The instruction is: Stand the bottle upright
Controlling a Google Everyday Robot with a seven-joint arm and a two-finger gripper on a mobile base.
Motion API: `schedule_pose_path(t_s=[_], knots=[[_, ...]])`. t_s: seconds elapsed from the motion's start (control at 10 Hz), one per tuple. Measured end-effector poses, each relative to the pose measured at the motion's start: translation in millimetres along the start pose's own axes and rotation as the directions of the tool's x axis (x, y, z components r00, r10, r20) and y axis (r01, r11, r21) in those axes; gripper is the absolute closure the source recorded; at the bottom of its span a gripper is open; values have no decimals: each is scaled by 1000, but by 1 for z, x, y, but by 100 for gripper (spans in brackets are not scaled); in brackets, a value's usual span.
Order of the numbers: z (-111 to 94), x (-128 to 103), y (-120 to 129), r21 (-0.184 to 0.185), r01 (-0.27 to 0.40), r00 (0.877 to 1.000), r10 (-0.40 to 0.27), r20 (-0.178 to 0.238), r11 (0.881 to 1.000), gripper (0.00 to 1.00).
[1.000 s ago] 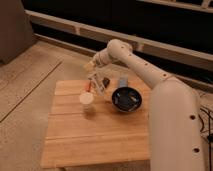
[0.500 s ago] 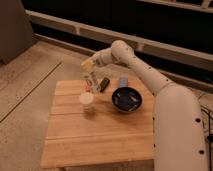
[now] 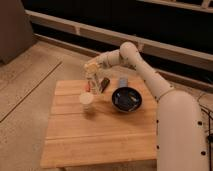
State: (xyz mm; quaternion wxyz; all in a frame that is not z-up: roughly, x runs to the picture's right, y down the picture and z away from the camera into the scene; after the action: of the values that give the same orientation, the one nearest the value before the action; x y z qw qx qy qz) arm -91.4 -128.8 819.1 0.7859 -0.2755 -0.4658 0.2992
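Behind the white cup [image 3: 86, 98], toward the far left part of the wooden counter [image 3: 95, 135], the gripper [image 3: 91, 68] hangs with its fingers drawn together on the top of the bottle [image 3: 92, 80], which stands nearly upright beneath it, its base at or just above the boards; whether it bears its own weight cannot be told. Judged by its slim whitish plastic body, the bottle is light, fairly stiff and smooth, with a narrow foot that tips easily; a hold near the top or upper body suits it, and release looks safest once the base sits flat. Just beside the bottle, away from the cup's left, lies a dark flat object [image 3: 104, 84], and a small orange-red object [image 3: 87, 87] shows at its foot, so sideways clearance is tight there. Right of the cup sit a dark bowl [image 3: 126, 99] and a small bluish item [image 3: 123, 81]. Nearer than the cup, bare boards offer room; the far edge lies close behind the bottle.
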Motion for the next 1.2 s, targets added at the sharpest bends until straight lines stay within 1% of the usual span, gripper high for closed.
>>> schedule_pose_path(t_s=[0.1,0.2,0.3,0.5,0.6,0.7,0.9,1.2], knots=[[-1,2,4,-31,13,1000,-13,7,999,100],[0,3,7,-65,35,999,-33,25,997,100],[2,6,10,-100,56,998,-52,42,993,100],[11,12,17,-168,77,996,-68,56,983,100],[12,15,17,-191,81,996,-71,57,978,100],[9,17,16,-203,84,996,-74,54,976,100],[2,17,14,-210,88,996,-82,40,974,100],[-17,11,15,-192,92,996,-91,17,977,100]])
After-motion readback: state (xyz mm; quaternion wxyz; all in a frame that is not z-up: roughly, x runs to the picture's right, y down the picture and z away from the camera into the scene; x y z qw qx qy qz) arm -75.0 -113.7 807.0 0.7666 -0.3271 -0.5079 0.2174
